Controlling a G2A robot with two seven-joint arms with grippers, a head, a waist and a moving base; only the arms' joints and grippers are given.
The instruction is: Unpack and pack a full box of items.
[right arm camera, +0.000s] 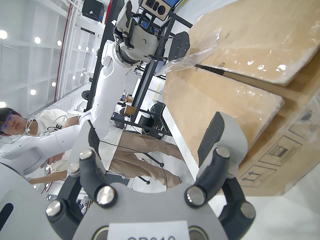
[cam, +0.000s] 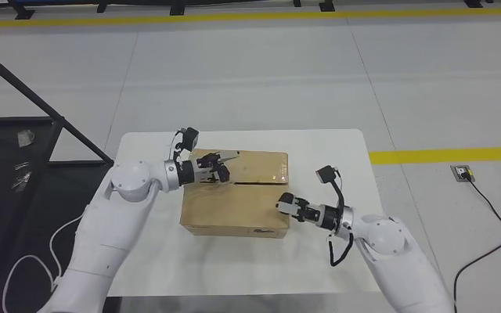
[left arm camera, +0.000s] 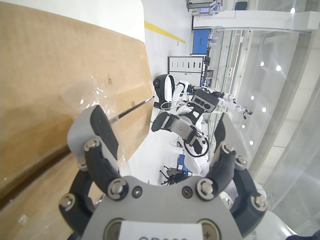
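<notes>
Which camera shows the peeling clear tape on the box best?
Right wrist view: the clear tape sticks up off the box seam. Left wrist view shows it wrinkled on the cardboard; top view, just a pale sliver.

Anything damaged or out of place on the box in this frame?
Yes: the clear tape over the top seam of the cardboard box is peeled up and crumpled at the end by the left pincer, and the two flaps gape apart instead of lying flush.

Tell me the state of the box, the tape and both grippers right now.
Box: top flaps down, narrow gap along the seam.
Clear tape: wrinkled, one end lifted off the box.
Left gripper: open.
Right gripper: open.
</notes>
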